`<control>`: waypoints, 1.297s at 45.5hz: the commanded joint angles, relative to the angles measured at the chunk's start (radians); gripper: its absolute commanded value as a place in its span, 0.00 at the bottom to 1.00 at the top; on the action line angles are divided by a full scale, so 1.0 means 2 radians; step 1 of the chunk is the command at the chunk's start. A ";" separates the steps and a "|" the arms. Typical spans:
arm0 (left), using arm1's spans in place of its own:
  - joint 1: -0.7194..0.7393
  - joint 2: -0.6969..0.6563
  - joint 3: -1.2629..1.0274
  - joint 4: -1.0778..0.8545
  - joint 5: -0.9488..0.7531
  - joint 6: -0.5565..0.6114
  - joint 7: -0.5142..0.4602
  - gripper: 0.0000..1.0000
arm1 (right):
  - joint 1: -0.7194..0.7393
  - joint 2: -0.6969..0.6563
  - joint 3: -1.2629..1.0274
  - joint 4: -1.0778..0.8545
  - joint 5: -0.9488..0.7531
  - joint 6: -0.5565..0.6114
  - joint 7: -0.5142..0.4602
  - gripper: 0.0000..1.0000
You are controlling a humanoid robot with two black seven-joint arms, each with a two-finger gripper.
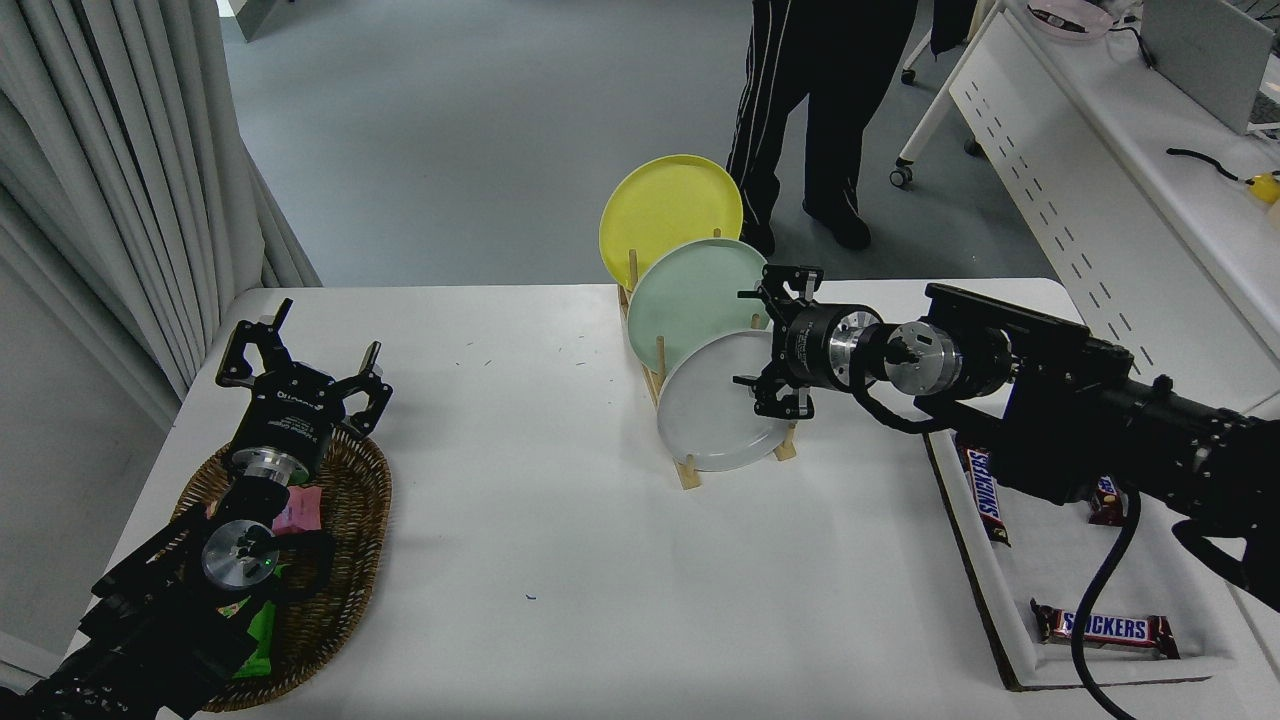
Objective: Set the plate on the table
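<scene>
Right gripper (762, 352): spread wide, one finger above and one below, straddling the right edge of the plate (708, 415); nothing clamped yet, and contact with the rim cannot be confirmed.
Left gripper (300, 372): parked well left of the rack (688, 468), over the basket (345, 560), fingers spread, empty.
Plate: light gray, standing on edge in the nearest slot of the rack, leaning back against the pegs.
Green plate (690, 295): next slot behind the gray one, overlapped by it.
Yellow plate (668, 212): rearmost slot of the rack.
Table (560, 600): white top; bare areas lie in front of the rack and to its left.
Tray (1010, 640): right of the rack, holding candy bars.
Step in hand: judged to be the approach and grasp of the gray plate at its right rim.
Grasp advice: centre the rim between the fingers before closing; take only the gray rim, not the green plate behind it.
Lift advice: draw the plate up and forward along the slot, clear of the pegs, before tilting it flat.
Risk: a side pull could drag the rack or tip the other plates.
Placement advice: lower onto bare table in front of the rack, rim down last, then release.
</scene>
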 commanded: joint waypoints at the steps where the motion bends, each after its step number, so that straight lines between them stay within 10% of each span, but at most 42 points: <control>1: 0.000 0.000 0.000 0.000 0.000 0.000 -0.001 1.00 | 0.006 0.001 0.001 -0.001 -0.010 -0.008 -0.002 0.89; 59: 0.000 0.000 0.000 0.000 0.000 0.000 -0.001 1.00 | 0.003 0.013 0.014 -0.004 -0.003 -0.010 -0.002 0.51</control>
